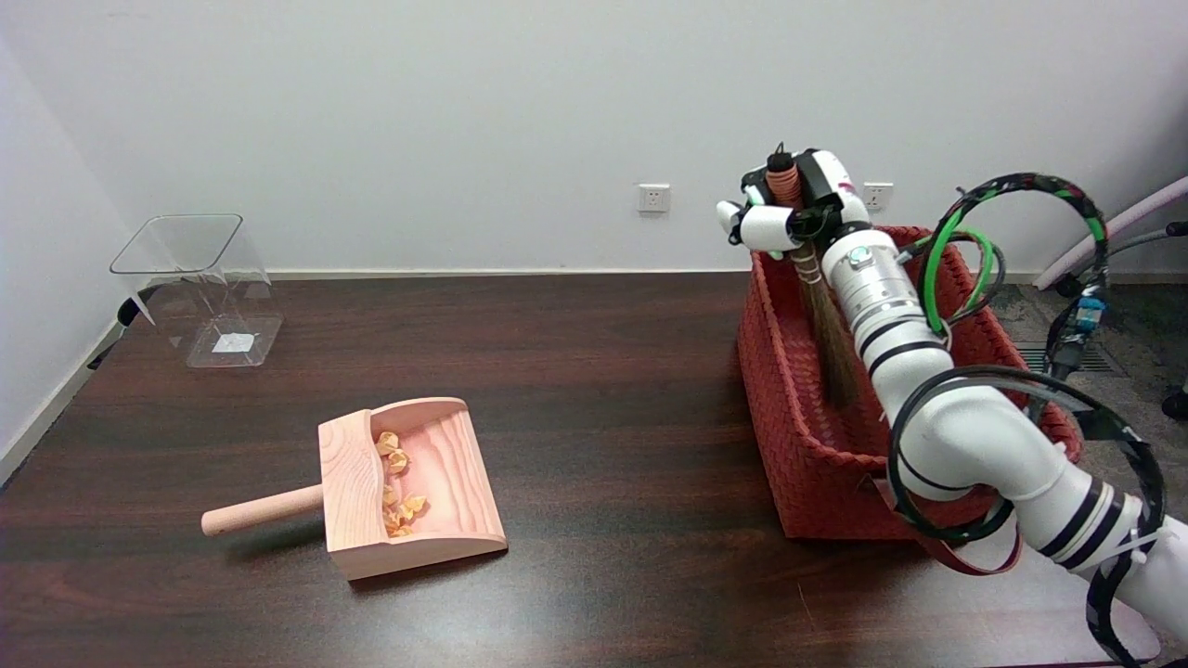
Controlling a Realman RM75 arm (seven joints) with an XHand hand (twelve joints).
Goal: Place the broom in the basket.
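My right hand is over the far end of the red woven basket and grips the broom's reddish handle near its top. The broom hangs nearly upright from the hand, and its brown bristles reach down inside the basket, close to the arm. I cannot tell whether the bristle tips touch the basket floor. The white forearm hides the right part of the basket's inside.
A wooden dustpan with several orange paper scraps lies at front left, its handle pointing left. A clear plastic bin stands at the far left. A dark red strap hangs from the basket's near side. Black and green cables loop around the arm.
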